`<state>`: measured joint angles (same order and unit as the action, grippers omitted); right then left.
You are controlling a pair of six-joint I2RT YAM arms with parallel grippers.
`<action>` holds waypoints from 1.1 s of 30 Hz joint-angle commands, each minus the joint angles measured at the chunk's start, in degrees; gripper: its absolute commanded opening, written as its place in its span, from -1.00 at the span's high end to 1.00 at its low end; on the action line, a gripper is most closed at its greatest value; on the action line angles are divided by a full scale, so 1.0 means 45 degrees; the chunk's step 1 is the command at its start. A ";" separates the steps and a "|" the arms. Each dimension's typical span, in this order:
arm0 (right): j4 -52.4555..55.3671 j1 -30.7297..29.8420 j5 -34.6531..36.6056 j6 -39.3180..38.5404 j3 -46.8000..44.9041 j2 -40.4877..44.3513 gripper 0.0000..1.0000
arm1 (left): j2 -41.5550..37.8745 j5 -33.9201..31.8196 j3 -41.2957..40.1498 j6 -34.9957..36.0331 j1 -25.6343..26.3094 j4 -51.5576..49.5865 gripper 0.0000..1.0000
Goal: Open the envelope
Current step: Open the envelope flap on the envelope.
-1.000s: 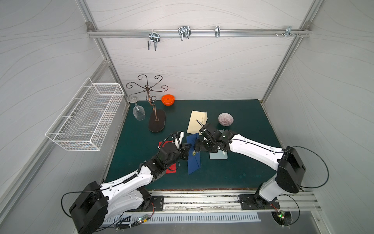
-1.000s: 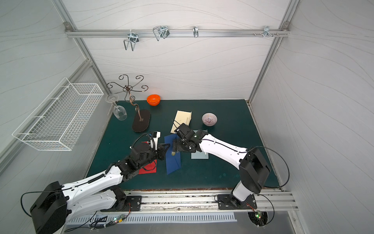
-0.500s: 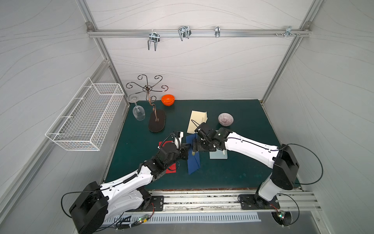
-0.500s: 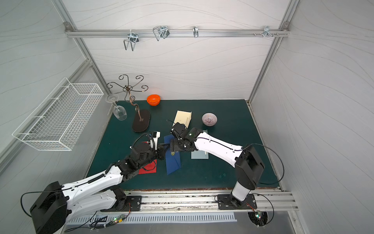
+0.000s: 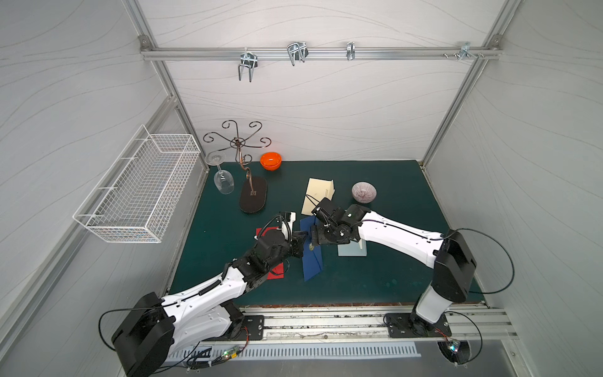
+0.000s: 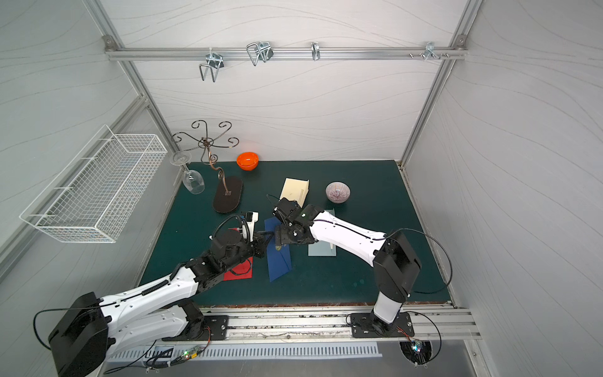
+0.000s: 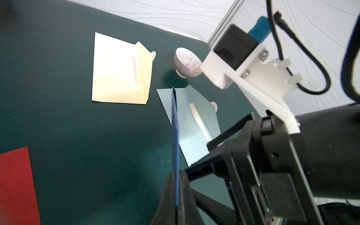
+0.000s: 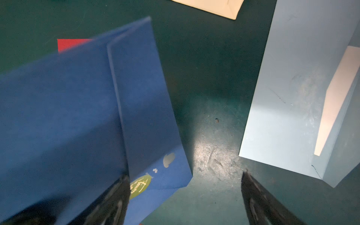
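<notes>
Pressed together, the left jaws pinch one edge of the dark blue envelope [image 7: 175, 136], which shows edge-on in the left wrist view. The right jaws stand spread wide. One finger [image 8: 116, 196] sits at the flap's fold line beside the gold seal sticker [image 8: 140, 186], and the other hangs over bare green surface [image 8: 212, 126] on the side toward the light blue envelope [image 8: 282, 107]. Whether that first finger touches paper I cannot tell. In both top views the dark blue envelope [image 5: 311, 258] lies just beside the light blue envelope, and I judge its pinched side to be raised off the surface. I expect it to handle as thin card-paper: very light, springy along the fold, quick to crease, and slick enough to slide out of a shallow pinch. So I would keep the left hold firm on the body and take the flap [image 8: 144, 109] at its free edge close to the sticker. I would peel gently there, since a hard tug could tear the paper at the seal.
</notes>
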<state>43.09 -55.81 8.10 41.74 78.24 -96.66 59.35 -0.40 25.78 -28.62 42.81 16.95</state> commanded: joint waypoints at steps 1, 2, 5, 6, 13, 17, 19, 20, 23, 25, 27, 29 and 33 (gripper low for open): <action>-0.1005 -0.0078 -0.0588 -0.0125 -0.0523 0.0884 -0.81 | 0.0086 0.0339 0.0580 0.0018 0.0058 0.0707 1.00; -0.1232 -0.0078 -0.0604 -0.0083 -0.0705 0.1057 -0.81 | 0.0075 0.0378 0.0593 0.0027 0.0058 0.0712 1.00; -0.1442 -0.0078 -0.0192 0.0140 -0.1011 0.1359 -0.81 | 0.0104 0.0451 0.0599 0.0022 0.0058 0.0767 1.00; -0.1361 -0.0083 0.0007 0.0159 -0.1002 0.1374 -0.81 | 0.0126 0.0488 0.0589 0.0030 0.0067 0.0799 1.00; -0.0034 0.0352 0.0233 0.0230 -0.0452 0.0645 -0.82 | 0.0436 0.1166 0.0729 -0.0016 0.0060 0.1004 1.00; -0.0262 0.0310 0.0124 0.0258 -0.0581 0.0714 -0.82 | 0.0588 0.1270 0.0837 -0.0095 0.0060 0.0965 1.00; -0.0316 0.0312 0.0151 0.0279 -0.0655 0.0791 -0.83 | 0.0603 0.1338 0.0855 -0.0104 0.0065 0.0960 1.00; -0.0285 0.0312 0.0171 0.0276 -0.0661 0.0792 -0.83 | 0.0609 0.1340 0.0849 -0.0085 0.0058 0.0960 1.00; -0.0048 0.0310 0.0382 0.0344 -0.0568 0.0695 -0.82 | 0.0608 0.1322 0.0879 -0.0089 0.0058 0.0955 1.00; 0.0123 0.0313 0.0404 0.0315 -0.0493 0.0588 -0.83 | 0.0628 0.1384 0.0914 -0.0104 0.0058 0.0959 1.00; 0.0380 0.0350 0.0481 0.0319 -0.0366 0.0477 -0.83 | 0.0638 0.1446 0.0969 -0.0119 0.0072 0.0941 1.00; 0.0577 0.0357 0.0602 0.0301 -0.0239 0.0366 -0.83 | 0.0653 0.1491 0.0997 -0.0124 0.0062 0.0921 1.00; 0.0766 0.0391 0.0849 0.0286 -0.0159 0.0328 -0.85 | 0.0621 0.1509 0.1009 -0.0144 0.0058 0.0845 1.00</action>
<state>44.25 -54.41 10.37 43.07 76.20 -94.15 62.19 4.62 27.27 -29.08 42.85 17.32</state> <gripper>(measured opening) 0.925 0.056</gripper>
